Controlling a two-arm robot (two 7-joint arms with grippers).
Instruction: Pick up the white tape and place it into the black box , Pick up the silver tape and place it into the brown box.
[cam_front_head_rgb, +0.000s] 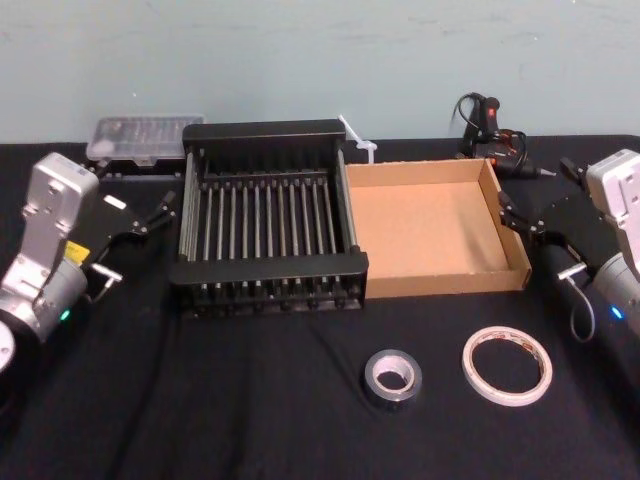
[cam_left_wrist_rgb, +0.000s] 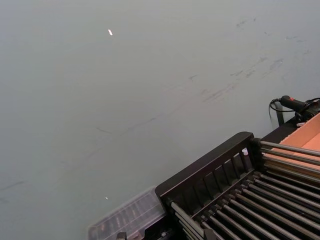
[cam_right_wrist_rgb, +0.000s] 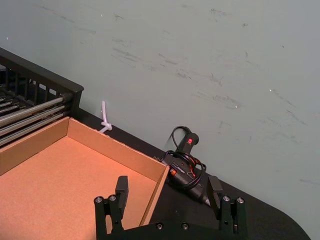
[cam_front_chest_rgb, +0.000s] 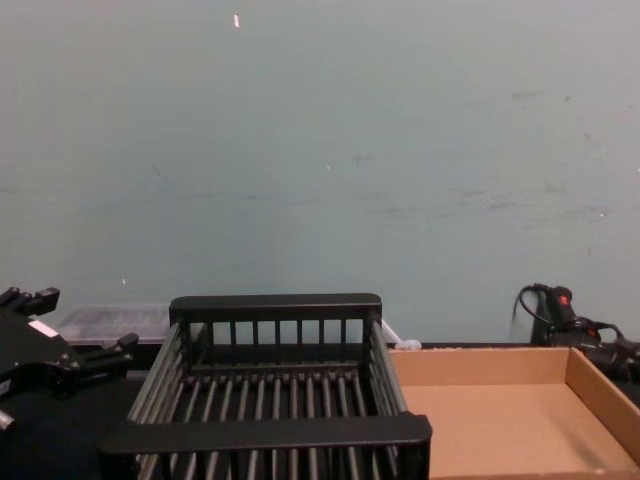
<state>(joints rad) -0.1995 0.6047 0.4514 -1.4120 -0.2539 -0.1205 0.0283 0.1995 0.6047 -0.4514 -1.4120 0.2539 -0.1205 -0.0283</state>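
Neither transfer is done. The round white tape roll with red printing (cam_front_head_rgb: 507, 365) and the small grey-silver tape roll (cam_front_head_rgb: 392, 376) lie flat near the bench's front edge. The black slatted plastic crate (cam_front_head_rgb: 268, 274) and the shallow brown cardboard tray (cam_front_head_rgb: 435, 279) are empty. The left end effector (cam_front_head_rgb: 160, 211) and right end effector (cam_front_head_rgb: 512, 212) hover at the sides, fingers apart, holding nothing.

You've got a black-covered table (cam_front_head_rgb: 250, 420). On it: black box (cam_front_head_rgb: 268, 270) w/ brown box (cam_front_head_rgb: 432, 230) touching its right side. Silver tape (cam_front_head_rgb: 392, 376) & white tape (cam_front_head_rgb: 507, 365) lie flat up front; clear case (cam_front_head_rgb: 140, 140) & glue gun (cam_front_head_rgb: 490, 125) at back.
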